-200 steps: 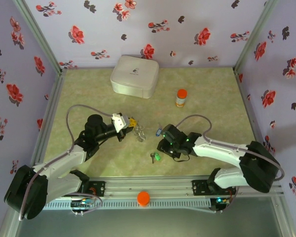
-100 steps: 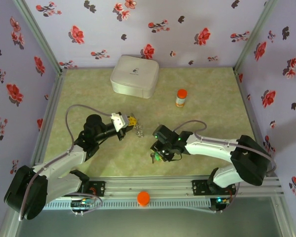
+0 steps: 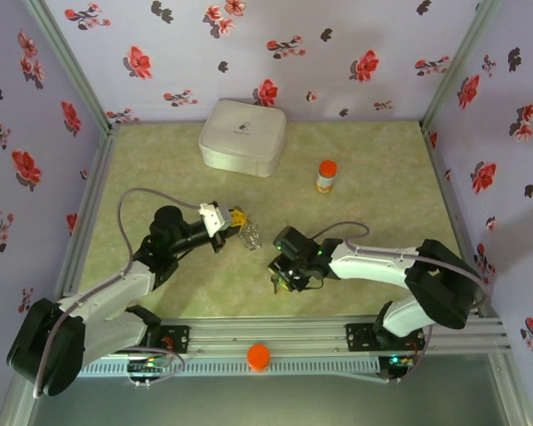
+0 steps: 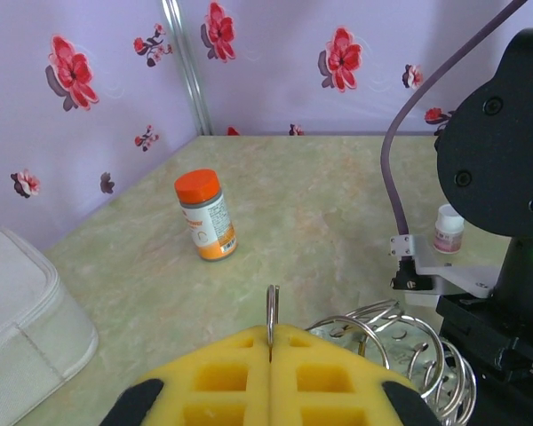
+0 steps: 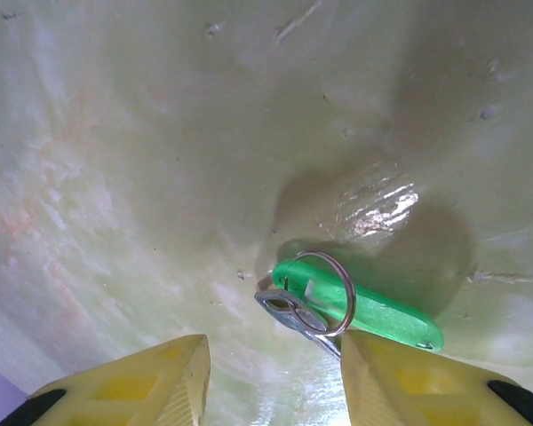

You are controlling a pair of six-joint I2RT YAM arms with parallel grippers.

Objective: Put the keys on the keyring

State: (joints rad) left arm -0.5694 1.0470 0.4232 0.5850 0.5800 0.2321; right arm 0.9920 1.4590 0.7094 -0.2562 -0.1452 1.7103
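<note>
**Q:** Nearest the arm bases, how does the right gripper (image 5: 275, 390) stand?
**A:** Jaws apart. The green key (image 5: 382, 315) lies flat on the table (image 5: 160, 133), between and just past the yellow fingers (image 5: 151, 382). Whether they touch it cannot be told.

**Q:** And the left gripper (image 4: 271, 337)?
**A:** Closed, pinching one thin wire of the keyring (image 4: 417, 342). The other coils bunch just beside its tip.

**Q:** Beyond?
**A:** An orange-capped bottle (image 4: 206, 215), then a white case (image 3: 242, 136), both well apart from the grippers.
</note>
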